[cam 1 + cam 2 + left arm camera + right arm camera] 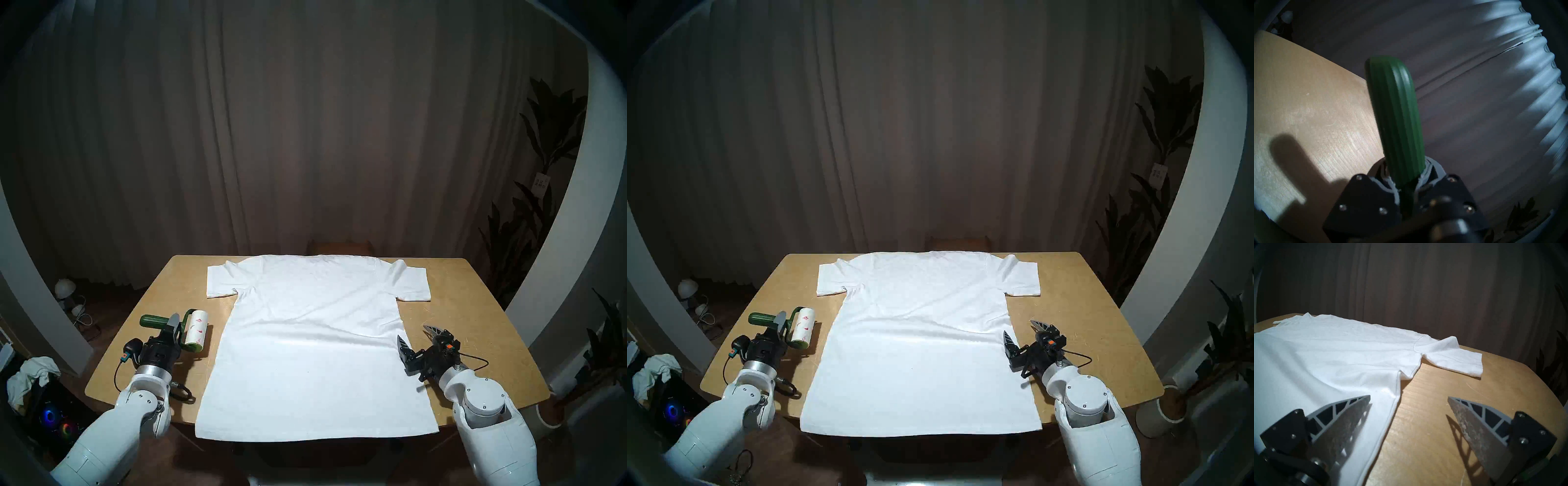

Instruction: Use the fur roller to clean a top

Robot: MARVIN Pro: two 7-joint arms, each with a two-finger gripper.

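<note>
Roller (196, 327) sits clamped in the left claw (175, 328) at lower left, off the shirt (305, 339); next, carry it over the cloth while the right claw (416, 334) gapes empty.

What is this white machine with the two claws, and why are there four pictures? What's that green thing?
It is a robot with two arms. Two pictures come from cameras on its head, looking down at a wooden table. The other two come from small cameras on its wrists. A white T-shirt lies spread flat on the table. The left gripper is shut on the green handle of a lint roller, a sticky paper roll for picking up fluff. It sits beside the shirt, not on it. The left wrist picture shows that handle up close. The right gripper is open and empty, at the shirt's edge.
</note>
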